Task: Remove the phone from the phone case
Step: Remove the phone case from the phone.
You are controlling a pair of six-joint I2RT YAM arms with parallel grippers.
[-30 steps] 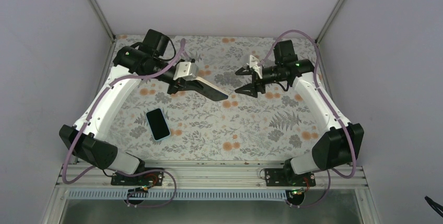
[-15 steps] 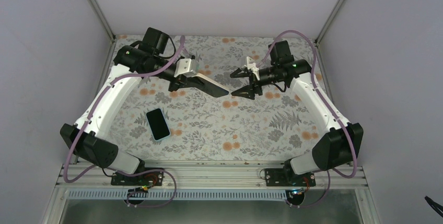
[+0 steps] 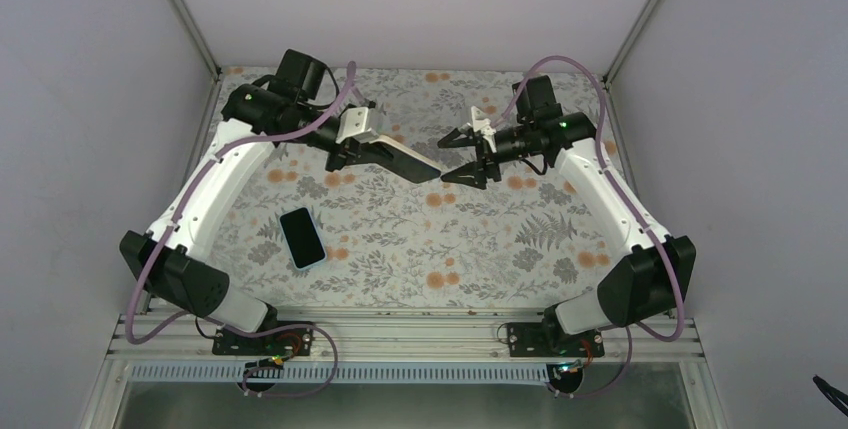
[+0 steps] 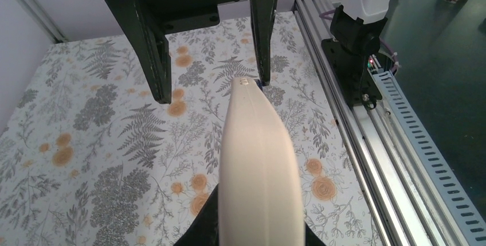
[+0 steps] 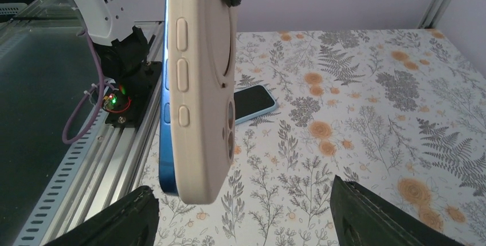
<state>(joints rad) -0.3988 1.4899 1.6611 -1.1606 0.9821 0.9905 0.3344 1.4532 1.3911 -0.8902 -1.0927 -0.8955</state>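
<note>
My left gripper (image 3: 352, 154) is shut on the phone case (image 3: 405, 162) and holds it in the air over the back middle of the table. The case is pale beige-pink, as the left wrist view (image 4: 261, 160) and the right wrist view (image 5: 203, 79) show. The phone inside it has a black screen and a deep blue edge (image 5: 167, 143). My right gripper (image 3: 447, 159) is open. Its fingers (image 5: 372, 217) stand on either side of the case's free end without touching it.
A second phone (image 3: 302, 237) with a black screen and pale light-blue edges lies flat on the floral table at the left; it also shows in the right wrist view (image 5: 252, 102). The aluminium rail (image 4: 367, 143) runs along the near edge.
My left arm has kept the cased phone in about the same place. My open right gripper has moved only a little, and its fingers are still by the case's end.
</note>
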